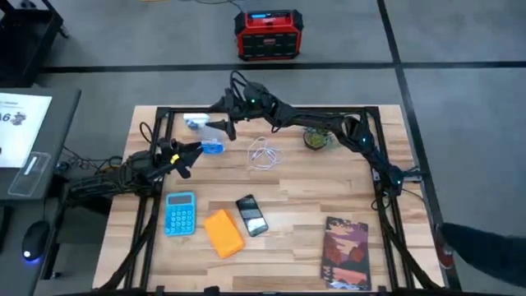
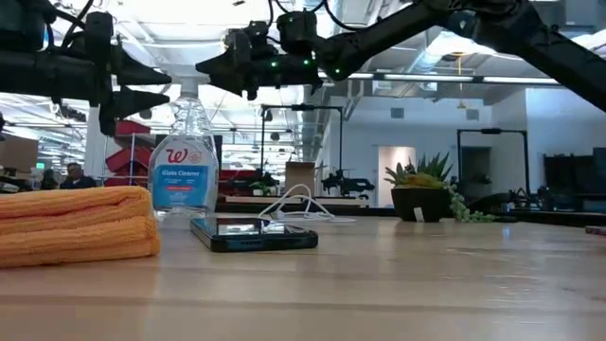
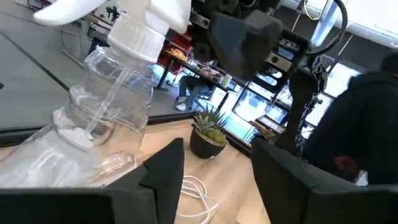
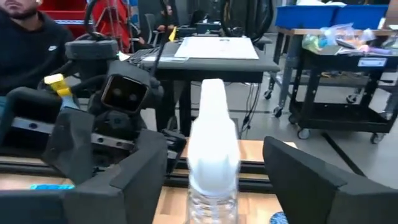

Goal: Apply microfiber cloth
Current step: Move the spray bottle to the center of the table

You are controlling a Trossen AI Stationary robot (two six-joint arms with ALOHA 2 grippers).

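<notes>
The orange-yellow microfiber cloth point(image 1: 223, 232) lies folded near the table's front edge, between a blue calculator point(image 1: 181, 212) and a black smartphone point(image 1: 251, 215). No gripper touches it. A clear spray bottle point(image 2: 185, 170) stands upright at the far left of the table. My right gripper point(image 4: 214, 180) is open above it, one finger on either side of the bottle's white spray head point(image 4: 213, 134) without touching it. My left gripper point(image 3: 214, 180) is open just beside the bottle's body point(image 3: 99, 124), which is outside its fingers.
A white coiled cable point(image 1: 263, 154) and a small potted plant point(image 1: 316, 138) sit at the back middle of the table. A dark reddish book point(image 1: 345, 253) lies at the front right. A person sits beyond the table's left side point(image 4: 25, 37).
</notes>
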